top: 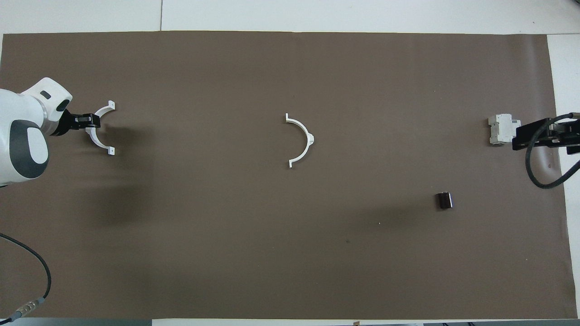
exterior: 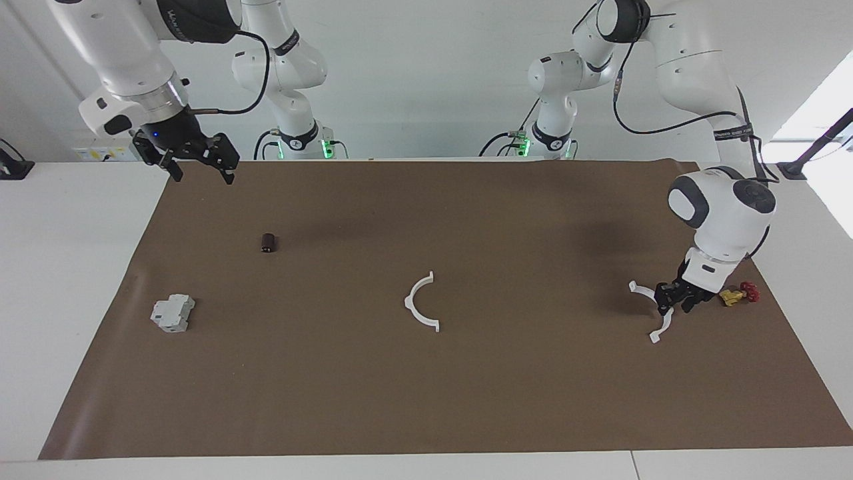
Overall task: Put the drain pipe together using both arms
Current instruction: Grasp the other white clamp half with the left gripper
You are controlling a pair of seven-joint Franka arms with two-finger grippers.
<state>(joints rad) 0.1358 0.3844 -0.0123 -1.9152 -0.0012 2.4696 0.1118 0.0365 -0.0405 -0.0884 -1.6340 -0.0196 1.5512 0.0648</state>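
The drain pipe lies in two white half-ring arcs on the brown mat (exterior: 426, 400). One arc (exterior: 414, 312) (top: 304, 131) rests alone at the mat's middle. The other arc (exterior: 663, 325) (top: 97, 141) lies at the left arm's end of the table. My left gripper (exterior: 673, 301) (top: 92, 121) is down at the mat, part open around the middle of that arc's curve. My right gripper (exterior: 203, 179) (top: 520, 139) hangs open and raised over the mat's edge at the right arm's end, holding nothing.
A grey blocky box (exterior: 172, 313) (top: 500, 129) sits on the mat at the right arm's end. A small dark cylinder (exterior: 268, 243) (top: 444, 200) lies nearer to the robots than the box. A yellow-and-red valve (exterior: 738, 294) lies close beside the left gripper.
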